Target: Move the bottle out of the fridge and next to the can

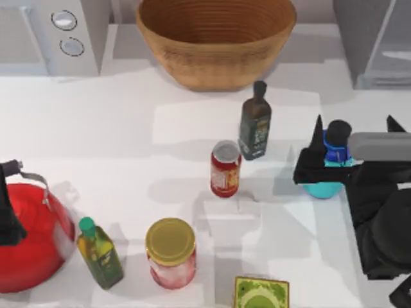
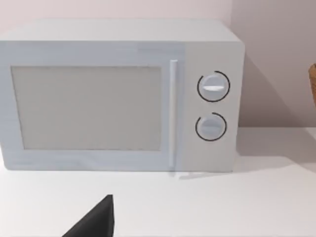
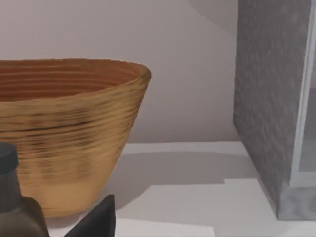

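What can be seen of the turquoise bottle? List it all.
The turquoise water bottle stands upright on the white table, at the top view's right, outside the grey fridge and right of the red can. It has a black cap, blue collar and rounded, plastic-looking body. The right end effector is over it in the top view, fingers open and empty.

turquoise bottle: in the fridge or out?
Out. The stout turquoise-blue bottle with black cap stands upright on the white table, forward of the grey fridge, not in the right pincer.

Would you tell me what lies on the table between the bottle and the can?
In the top view, the stretch of white table between the bottle, not held by the right gripper, and the can is bare.
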